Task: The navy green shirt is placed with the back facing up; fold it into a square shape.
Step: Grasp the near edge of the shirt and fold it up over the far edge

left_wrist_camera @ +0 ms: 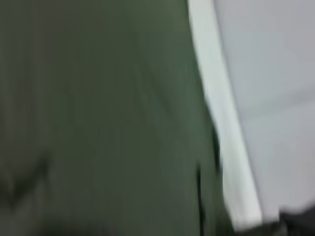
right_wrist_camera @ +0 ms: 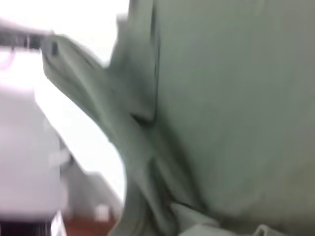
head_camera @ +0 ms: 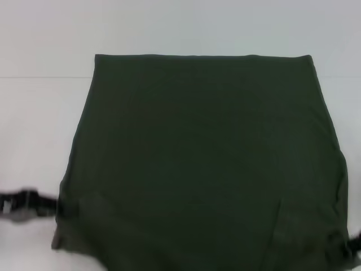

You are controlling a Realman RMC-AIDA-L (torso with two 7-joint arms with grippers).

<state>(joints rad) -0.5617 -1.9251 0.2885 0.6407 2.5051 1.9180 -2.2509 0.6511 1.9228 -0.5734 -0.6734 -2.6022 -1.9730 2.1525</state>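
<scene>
The navy green shirt [head_camera: 203,164] is partly lifted off the white table [head_camera: 34,113], plain side up, with its sides folded in so it forms a broad rectangle. My left gripper [head_camera: 25,203] is a dark shape touching the shirt's near left edge. Only a sliver of my right gripper [head_camera: 354,245] shows, at the shirt's near right corner. The left wrist view is filled with green cloth [left_wrist_camera: 98,123] beside the table's pale edge [left_wrist_camera: 221,123]. In the right wrist view, the cloth [right_wrist_camera: 231,108] rises in a rumpled fold that stretches toward the far dark left gripper [right_wrist_camera: 24,42].
Bare white table surrounds the shirt on the left, right and far side. The shirt's near edge runs out of the head view at the bottom. Floor shows beyond the table edge in the right wrist view.
</scene>
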